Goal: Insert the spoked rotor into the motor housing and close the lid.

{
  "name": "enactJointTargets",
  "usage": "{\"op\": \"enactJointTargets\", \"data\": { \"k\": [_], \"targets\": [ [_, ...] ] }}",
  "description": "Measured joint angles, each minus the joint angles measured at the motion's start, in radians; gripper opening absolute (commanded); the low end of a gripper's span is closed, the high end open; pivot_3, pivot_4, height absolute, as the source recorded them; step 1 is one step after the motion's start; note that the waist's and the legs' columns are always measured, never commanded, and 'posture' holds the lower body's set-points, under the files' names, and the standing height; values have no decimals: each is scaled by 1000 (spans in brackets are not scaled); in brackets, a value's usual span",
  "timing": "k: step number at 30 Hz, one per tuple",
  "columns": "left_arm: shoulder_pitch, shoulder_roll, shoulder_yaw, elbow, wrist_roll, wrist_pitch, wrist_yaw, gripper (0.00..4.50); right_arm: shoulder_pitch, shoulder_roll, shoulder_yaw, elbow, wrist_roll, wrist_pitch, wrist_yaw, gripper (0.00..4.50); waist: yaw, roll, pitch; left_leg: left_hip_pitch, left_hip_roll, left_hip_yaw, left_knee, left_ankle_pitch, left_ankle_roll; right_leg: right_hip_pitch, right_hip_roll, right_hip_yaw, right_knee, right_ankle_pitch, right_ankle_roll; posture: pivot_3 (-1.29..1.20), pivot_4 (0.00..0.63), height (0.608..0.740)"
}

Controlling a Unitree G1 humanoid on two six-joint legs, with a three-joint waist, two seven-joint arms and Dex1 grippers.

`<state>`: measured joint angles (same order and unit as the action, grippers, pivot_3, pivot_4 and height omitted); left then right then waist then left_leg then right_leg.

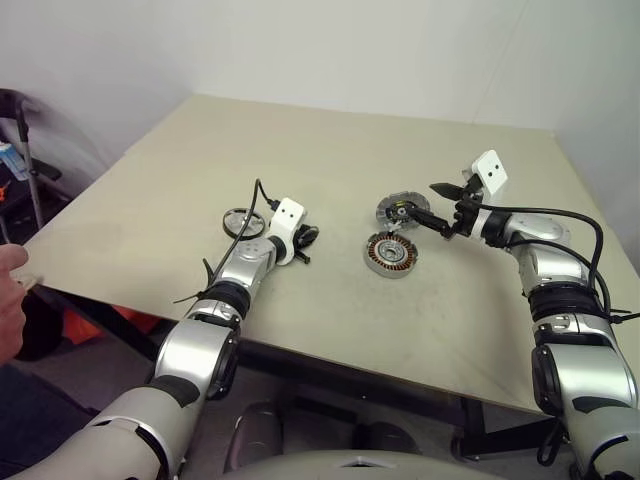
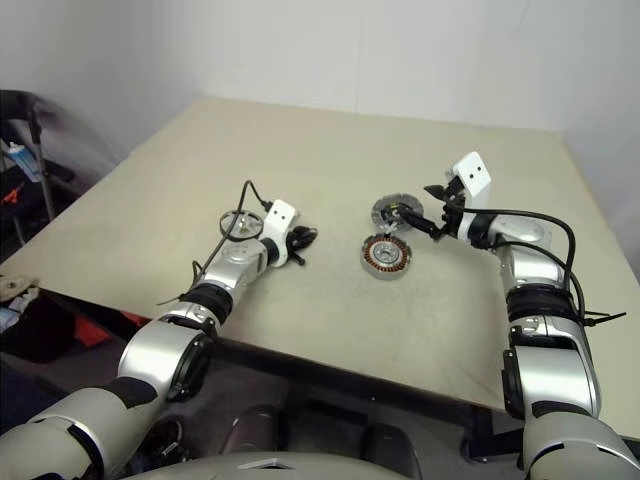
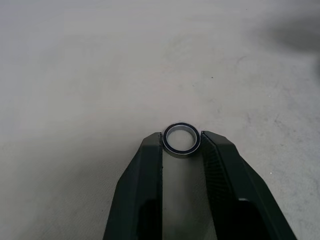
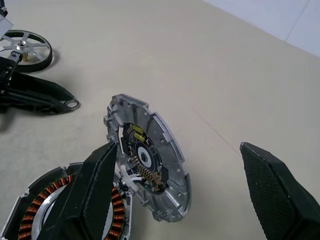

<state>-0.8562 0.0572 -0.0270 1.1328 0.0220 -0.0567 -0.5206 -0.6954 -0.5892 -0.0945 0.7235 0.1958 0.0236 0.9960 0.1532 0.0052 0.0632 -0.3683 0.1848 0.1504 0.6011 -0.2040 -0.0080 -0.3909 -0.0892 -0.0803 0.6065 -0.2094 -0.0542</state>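
The spoked rotor [image 1: 244,221] is lying flat on the table [image 1: 330,140], just beside the left arm's wrist on its outer side and behind the left gripper [image 1: 306,236]. That gripper is reaching forward low over the table, angled slightly toward the middle, and its two black fingers are pinching a small thin ring [image 3: 181,139] between their tips [image 3: 152,145], so the jaws are standing only narrowly apart.

The motor housing [image 1: 391,254] is sitting flat near the table's middle, copper windings facing up, well apart from the left gripper. The lid [image 4: 150,157] is standing tilted on edge just behind the housing, its black centre with the yellow mark facing the right gripper [image 1: 446,209].

The right arm is stretching in from the right, its gripper pointing toward the left and slightly down, raised above the table. Its fingers [image 4: 92,192] are spread wide and holding nothing, with the lid lying just ahead of them.
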Motion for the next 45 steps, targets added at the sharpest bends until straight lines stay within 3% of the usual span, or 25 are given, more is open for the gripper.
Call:
{"op": "enactJointTargets", "data": {
  "k": [6,11,17,29,45],
  "targets": [
    [0,0,25,-6,-23,11,-1,784,0,0,0,0,0,-3,0,4435,0,0,0,0,0,0,0,0,0,0,0,0,0,0,0,0,0,740],
    [-3,-41,116,-68,-150,94,-68,784,0,1,0,0,0,-4,-3,4435,-1,-1,1,-6,0,0,0,1,1,-6,0,0,0,0,0,0,0,740],
    [-54,-76,101,-166,-194,178,-159,784,-1,3,0,0,0,-11,-19,4435,-2,0,1,-14,1,1,0,2,5,-16,0,0,2,0,0,0,0,740],
    [-169,-166,-118,-95,-73,168,-366,784,69,-2,-37,-81,9,-4,-66,4435,-2,0,1,-14,1,1,0,2,6,-16,0,0,2,0,0,0,0,740],
    [-200,-180,-133,53,2,97,-303,784,164,-16,-86,-202,39,42,-120,4435,-1,0,1,-13,0,1,1,2,6,-15,-1,0,2,0,0,0,0,740]
  ]
}}
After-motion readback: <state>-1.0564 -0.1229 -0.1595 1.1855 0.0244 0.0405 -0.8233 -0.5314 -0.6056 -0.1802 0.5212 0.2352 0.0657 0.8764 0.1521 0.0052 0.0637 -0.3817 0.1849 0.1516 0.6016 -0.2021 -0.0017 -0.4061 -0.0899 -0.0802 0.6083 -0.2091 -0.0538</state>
